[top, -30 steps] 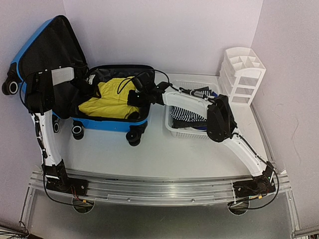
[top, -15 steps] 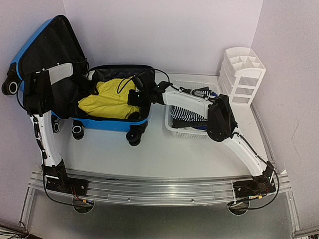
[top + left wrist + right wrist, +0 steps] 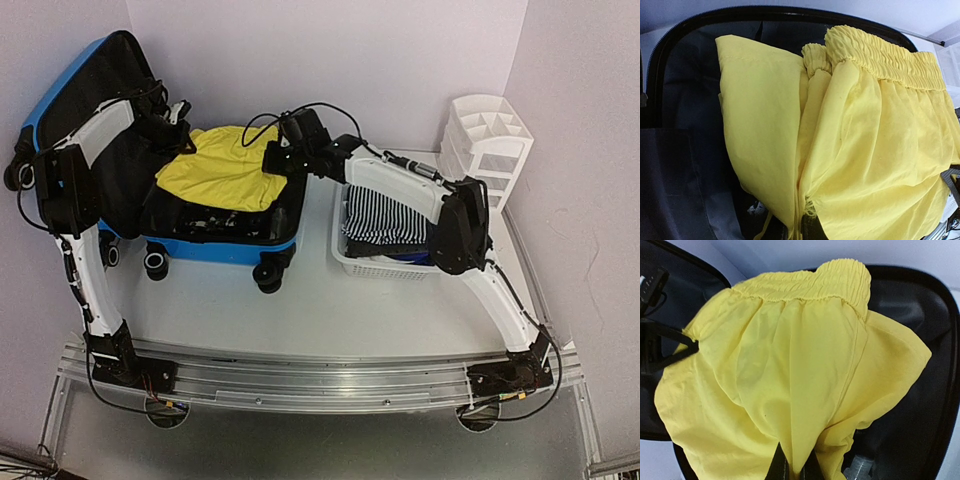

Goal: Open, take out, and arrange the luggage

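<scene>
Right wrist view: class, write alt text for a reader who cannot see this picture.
A bunched yellow garment with an elastic waistband fills the frame, pinched at the bottom of the picture in the dark jaws of the right gripper. Behind it is the black lining of the open luggage.

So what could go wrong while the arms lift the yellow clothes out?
1. The left tool and right tool each pinch just a small fold of the yellow garment, so it might slip free.
2. If the arms pull apart, the thin cloth could stretch or tear.
3. It could drag on the suitcase rim.
</scene>
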Tool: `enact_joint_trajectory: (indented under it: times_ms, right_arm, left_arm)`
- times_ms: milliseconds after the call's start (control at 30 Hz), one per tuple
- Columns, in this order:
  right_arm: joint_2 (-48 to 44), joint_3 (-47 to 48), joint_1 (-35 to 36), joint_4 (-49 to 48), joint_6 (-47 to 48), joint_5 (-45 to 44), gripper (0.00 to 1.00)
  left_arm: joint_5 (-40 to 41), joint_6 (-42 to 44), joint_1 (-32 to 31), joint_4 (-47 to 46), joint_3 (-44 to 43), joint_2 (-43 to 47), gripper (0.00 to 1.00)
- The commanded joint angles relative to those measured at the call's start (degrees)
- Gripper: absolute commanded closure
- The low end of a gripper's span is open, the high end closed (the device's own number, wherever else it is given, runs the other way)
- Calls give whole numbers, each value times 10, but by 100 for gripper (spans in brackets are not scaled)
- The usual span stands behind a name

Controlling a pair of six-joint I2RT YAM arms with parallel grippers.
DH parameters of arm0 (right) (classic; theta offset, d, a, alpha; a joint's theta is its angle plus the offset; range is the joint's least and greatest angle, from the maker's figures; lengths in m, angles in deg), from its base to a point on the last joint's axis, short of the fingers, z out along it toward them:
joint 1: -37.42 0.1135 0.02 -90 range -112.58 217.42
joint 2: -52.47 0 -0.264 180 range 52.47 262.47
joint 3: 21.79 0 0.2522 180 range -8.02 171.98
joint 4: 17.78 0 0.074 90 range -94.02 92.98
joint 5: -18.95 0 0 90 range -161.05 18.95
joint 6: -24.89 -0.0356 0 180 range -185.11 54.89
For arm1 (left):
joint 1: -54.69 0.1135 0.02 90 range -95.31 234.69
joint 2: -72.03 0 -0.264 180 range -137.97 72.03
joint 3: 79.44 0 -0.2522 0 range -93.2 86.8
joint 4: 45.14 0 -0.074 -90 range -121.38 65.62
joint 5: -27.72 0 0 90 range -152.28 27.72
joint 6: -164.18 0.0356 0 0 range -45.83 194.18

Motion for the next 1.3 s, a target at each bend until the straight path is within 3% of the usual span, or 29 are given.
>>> enact_joint_trajectory:
  times_ms: [0, 167, 333, 600, 1000, 1267]
  right_arm:
    - [-56, 31, -15, -45, 21, -20, 100]
    - [-69, 36, -26, -48, 31, -15, 100]
    - [-131, -32, -47, -48, 49, 2, 100]
    - [-302, -265, -117, -47, 52, 63, 100]
    - [-585, -633, -220, -19, 37, 66, 100]
    - [-618, -773, -286, 21, 23, 130, 100]
  left_arm:
    - [-27, -4, -2, 5, -55, 39, 100]
    - [-48, -11, -10, 7, -81, 45, 100]
    - [-64, -48, -57, -17, -82, 46, 100]
    - [-73, -138, -158, -100, -94, 8, 100]
    - [-85, -223, -337, -171, -151, -112, 100]
    - [-66, -274, -382, -228, -73, -143, 100]
